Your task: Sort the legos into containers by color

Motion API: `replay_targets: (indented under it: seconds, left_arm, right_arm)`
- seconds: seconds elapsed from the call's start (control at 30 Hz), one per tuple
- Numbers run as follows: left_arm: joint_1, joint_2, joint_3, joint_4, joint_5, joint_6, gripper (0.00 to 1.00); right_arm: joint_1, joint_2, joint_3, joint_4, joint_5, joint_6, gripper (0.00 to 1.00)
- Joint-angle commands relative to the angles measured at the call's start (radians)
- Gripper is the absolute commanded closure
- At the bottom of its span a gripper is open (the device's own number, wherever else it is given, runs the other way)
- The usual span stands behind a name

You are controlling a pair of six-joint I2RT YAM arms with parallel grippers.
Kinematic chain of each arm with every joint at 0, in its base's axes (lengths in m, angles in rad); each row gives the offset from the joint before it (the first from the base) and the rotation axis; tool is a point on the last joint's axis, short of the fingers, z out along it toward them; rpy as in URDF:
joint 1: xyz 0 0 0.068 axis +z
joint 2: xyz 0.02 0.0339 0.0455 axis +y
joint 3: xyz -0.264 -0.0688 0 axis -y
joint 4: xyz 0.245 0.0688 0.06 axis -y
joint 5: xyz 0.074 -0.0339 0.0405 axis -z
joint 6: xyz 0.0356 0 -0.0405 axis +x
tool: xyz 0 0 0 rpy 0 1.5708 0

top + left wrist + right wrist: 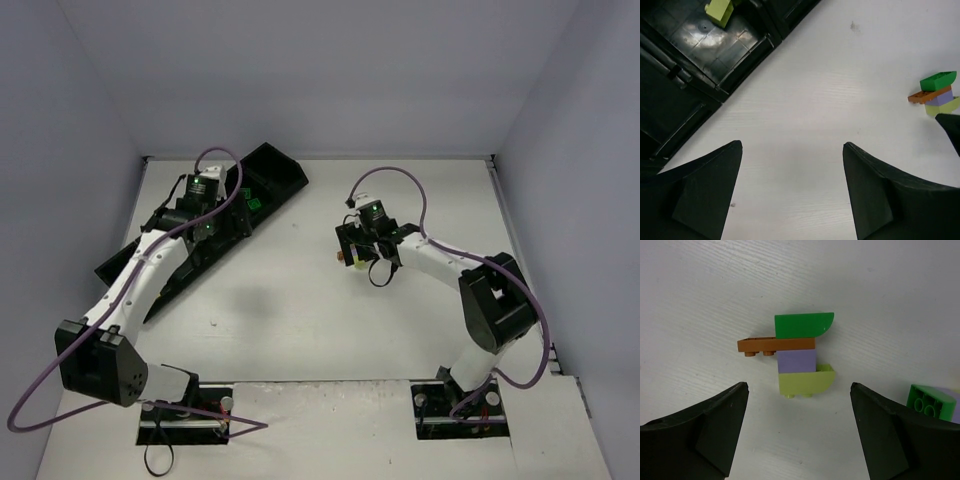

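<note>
A joined stack of legos (800, 355) lies on the white table: green on top, then a brown plate, purple, and lime. My right gripper (798, 385) is open just short of the stack, jaws spread wider than it, touching nothing; it shows in the top view (357, 257). A loose green brick (927, 402) lies by its right finger. My left gripper (792, 144) is open and empty over bare table beside the black tray (715, 60), which holds a lime brick (719, 10). The stack (937, 92) lies far to its right. The left gripper also shows in the top view (213, 232).
The long black tray (275, 165) lies diagonally at the back left, with green bricks (253, 203) in one compartment. Grey walls close in the table on three sides. Purple cables loop over both arms.
</note>
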Motion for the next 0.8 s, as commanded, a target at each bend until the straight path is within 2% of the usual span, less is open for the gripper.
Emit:
replay_targets:
  seconds: [0.0, 0.3, 0.6, 0.77]
  left_arm:
    - [-0.004, -0.073, -0.013, -0.007, 0.017, -0.008, 0.25]
    - [-0.004, -0.123, -0.058, -0.013, 0.038, 0.004, 0.25]
    - [-0.002, -0.131, -0.090, -0.010, 0.066, 0.016, 0.25]
    - [-0.004, -0.125, -0.098, -0.004, 0.074, 0.016, 0.25]
  right_arm:
    - [0.007, 0.021, 0.050, 0.076, 0.065, -0.061, 0.21]
    - [0.012, 0.089, 0.058, 0.125, 0.033, -0.144, 0.31]
    - [0.018, 0.123, 0.062, 0.165, 0.029, -0.193, 0.33]
    - [0.019, 0.149, 0.059, 0.173, 0.021, -0.196, 0.37]
